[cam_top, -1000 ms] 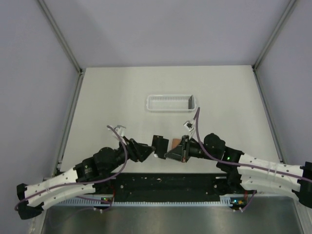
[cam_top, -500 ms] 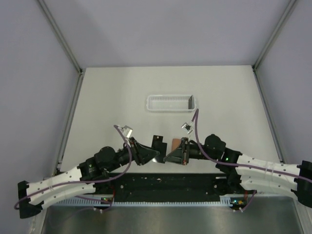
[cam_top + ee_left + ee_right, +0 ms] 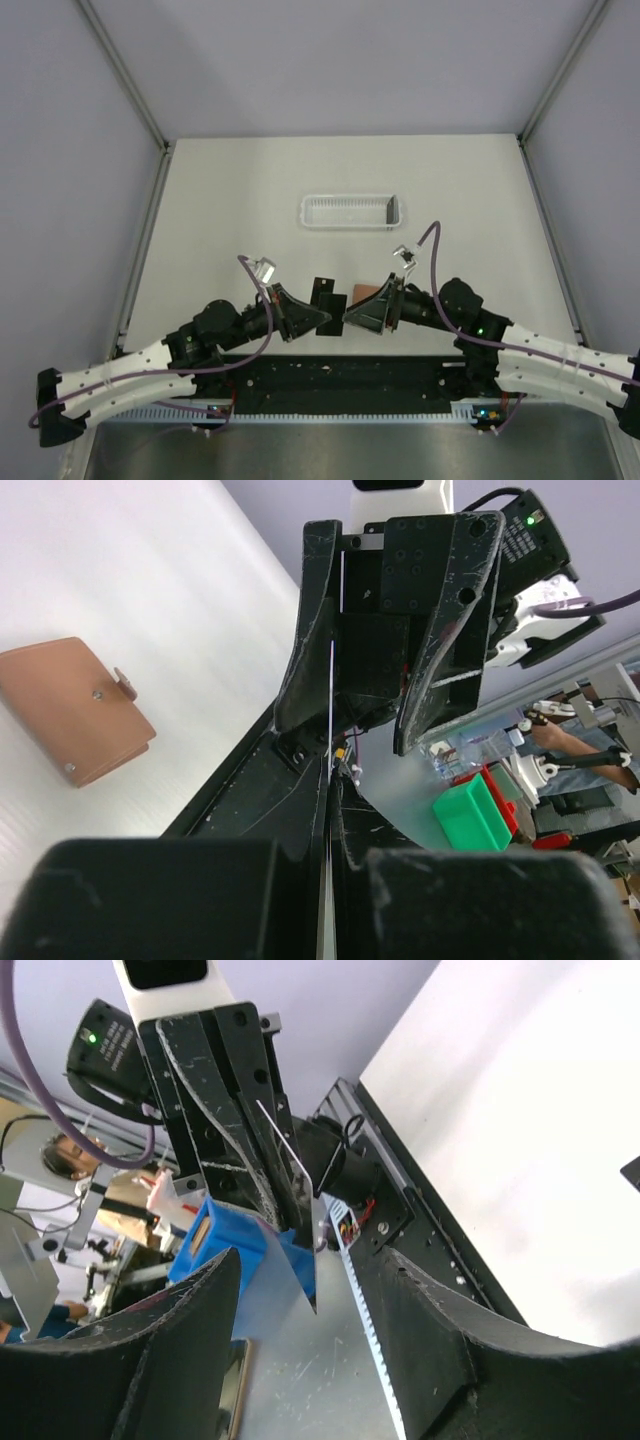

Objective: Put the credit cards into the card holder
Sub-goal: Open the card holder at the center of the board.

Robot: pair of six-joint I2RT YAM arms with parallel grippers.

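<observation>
One credit card [image 3: 330, 710] is held flat above the near middle of the worktop [image 3: 250, 190], pinched by the left gripper [image 3: 328, 858], whose fingers are pressed together on it. The right gripper [image 3: 310, 1270] faces it with fingers spread. The second credit card [image 3: 325, 293] lies flat just on the far side, the card holder [image 3: 70, 725] closed to its right. Farther off sits a white slatted tray [image 3: 304, 212]

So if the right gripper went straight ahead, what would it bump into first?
Most likely the card pinched in the left gripper facing it, though depth is hard to judge.
</observation>
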